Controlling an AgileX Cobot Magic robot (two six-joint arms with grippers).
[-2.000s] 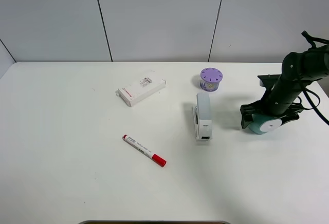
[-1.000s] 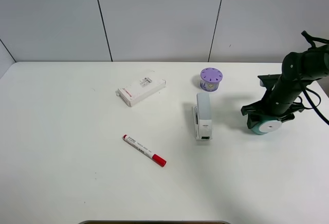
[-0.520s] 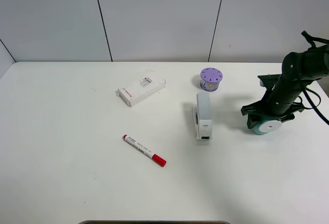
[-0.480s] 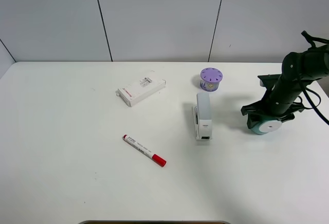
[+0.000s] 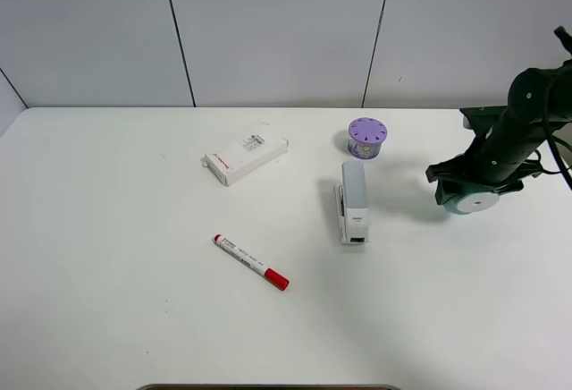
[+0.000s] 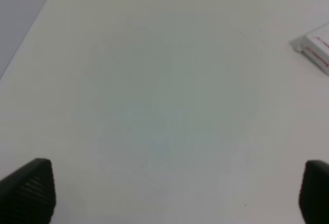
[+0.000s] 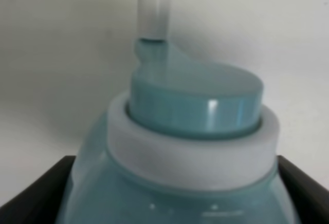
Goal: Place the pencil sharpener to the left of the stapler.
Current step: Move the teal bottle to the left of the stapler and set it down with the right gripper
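Note:
The teal pencil sharpener (image 5: 466,199) with its white round face is at the far right of the table, gripped between the dark fingers of my right gripper (image 5: 474,186). In the right wrist view the sharpener (image 7: 190,147) fills the frame, with a black finger (image 7: 36,196) pressed on each side. It sits to the right of the stapler (image 5: 354,200), a long white body with a pale grey-blue arm lying near the table's middle. My left gripper (image 6: 172,193) is open over bare table, and its arm is outside the high view.
A purple round container with holes (image 5: 366,137) stands just behind the stapler. A flat white box with red print (image 5: 247,157) lies at the back left of the stapler; its corner (image 6: 314,47) shows in the left wrist view. A red-capped marker (image 5: 251,262) lies front left.
The right gripper closed on the sharpener, then lifted it a little straight up off the table. The stapler and other objects stayed put.

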